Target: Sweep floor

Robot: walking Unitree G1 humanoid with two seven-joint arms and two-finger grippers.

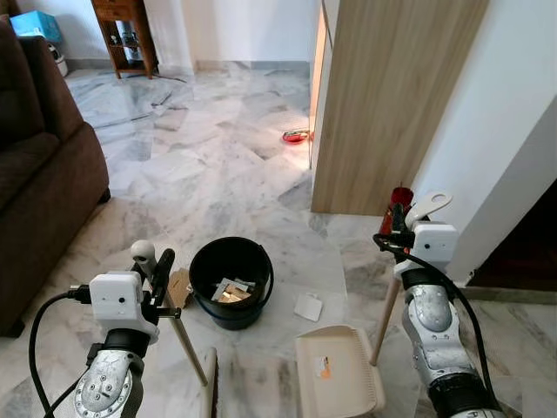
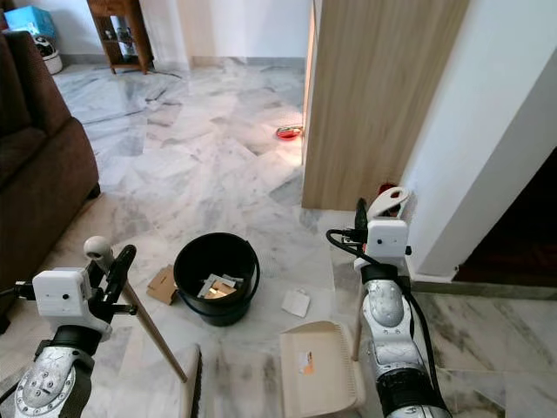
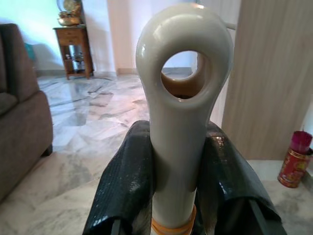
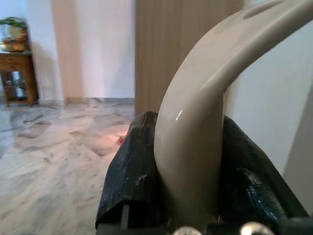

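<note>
My left gripper is shut on the cream broom handle, just below its ring-shaped end, with a black finger on each side. The stick slants down to the broom head at the bottom edge. My right gripper is shut on the curved top of the dustpan handle. The cream dustpan rests on the floor in front of me. Between the arms stands a black bucket holding paper scraps. A white scrap lies right of it and a cardboard piece lies at its left.
A brown sofa fills the left side. A wooden panel and a white wall close off the right, with a red canister at their foot. A small red object lies farther off. A wooden side table stands at the back.
</note>
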